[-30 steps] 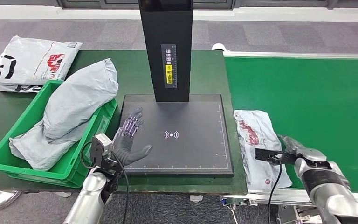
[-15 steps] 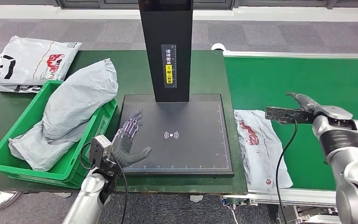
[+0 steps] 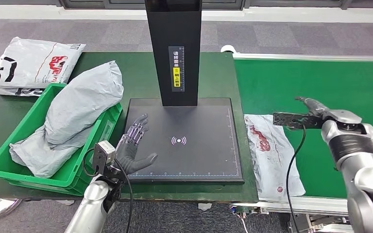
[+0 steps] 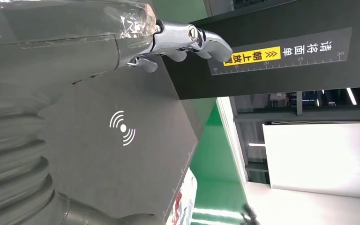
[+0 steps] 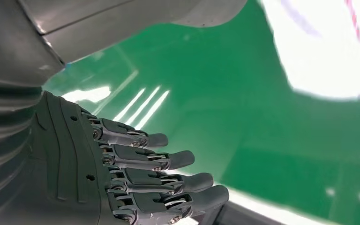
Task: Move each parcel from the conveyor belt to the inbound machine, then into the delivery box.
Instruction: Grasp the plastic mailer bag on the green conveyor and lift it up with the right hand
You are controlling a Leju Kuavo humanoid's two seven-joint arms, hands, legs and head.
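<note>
**Parcel on belt, not yet picked up**

You have one white parcel (image 3: 272,153) with red print lying flat at the near end of the green belt (image 3: 330,82), just beside the black scanner plate (image 3: 209,160) of the inbound machine (image 3: 173,48). No hand touches it.

Your right hand (image 3: 315,109) hovers over the belt, beyond the parcel's far corner and apart from it. In the right wrist view its fingers (image 5: 168,161) lie extended side by side with nothing in them; it holds nothing.

Your left hand (image 3: 135,145) rests at the left edge of the plate, fingers spread, thumb out, empty. The plate itself carries no parcel.

The green box (image 3: 9,165) to the left holds a large grey parcel (image 3: 77,111) that overhangs its rim. Another white bag (image 3: 29,63) lies on the table behind the box.

Judgement: the step in hand is the first one for this parcel, the pick from the belt. The next move calls for you to bring the right hand back and down onto the parcel, get fingers under or around the thin, limp bag, and carry it left onto the plate. Expect the flat bag to resist a clean grip. The left hand sits close to the landing zone; watch for crowding.
</note>
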